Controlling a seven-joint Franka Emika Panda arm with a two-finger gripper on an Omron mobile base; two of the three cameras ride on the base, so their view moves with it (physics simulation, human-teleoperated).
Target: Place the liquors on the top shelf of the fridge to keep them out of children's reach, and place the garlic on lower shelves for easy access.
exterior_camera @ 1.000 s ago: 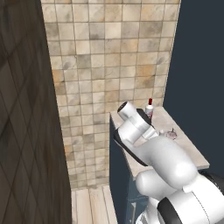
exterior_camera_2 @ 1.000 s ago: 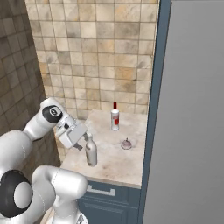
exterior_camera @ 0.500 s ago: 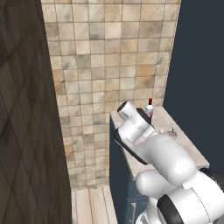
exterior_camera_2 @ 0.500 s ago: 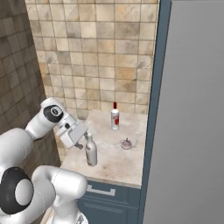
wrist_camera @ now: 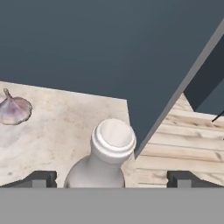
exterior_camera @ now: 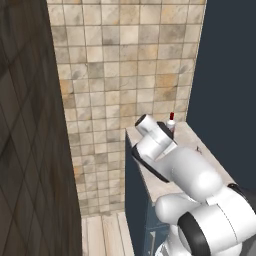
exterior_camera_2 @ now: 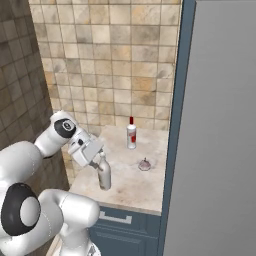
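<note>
The greyish-brown liquor bottle [exterior_camera_2: 104, 176] stands upright near the marble counter's front edge. My gripper [exterior_camera_2: 102, 161] is open around its neck. In the hand view the bottle's pale cap [wrist_camera: 113, 139] rises between the two fingertips [wrist_camera: 42, 178], which stand wide apart and clear of it. The white liquor bottle with a red cap [exterior_camera_2: 131, 135] [exterior_camera: 171, 123] stands further back by the tiled wall. The garlic [exterior_camera_2: 144, 164] [wrist_camera: 14, 110] lies on the counter to the right of the two bottles. The fridge [exterior_camera_2: 220, 130] has its grey door shut, so the top shelf and lower shelves are hidden.
The marble counter [exterior_camera_2: 125, 187] tops a dark blue cabinet [exterior_camera_2: 120, 227] with a drawer handle. A tiled wall stands behind it and a dark wall to the left [exterior_camera: 30, 150]. A wooden floor [wrist_camera: 183, 144] shows below the counter's edge.
The hand has crept very slightly nearer the greyish bottle. The jaws stay wide, and the bottles and garlic have not moved.
</note>
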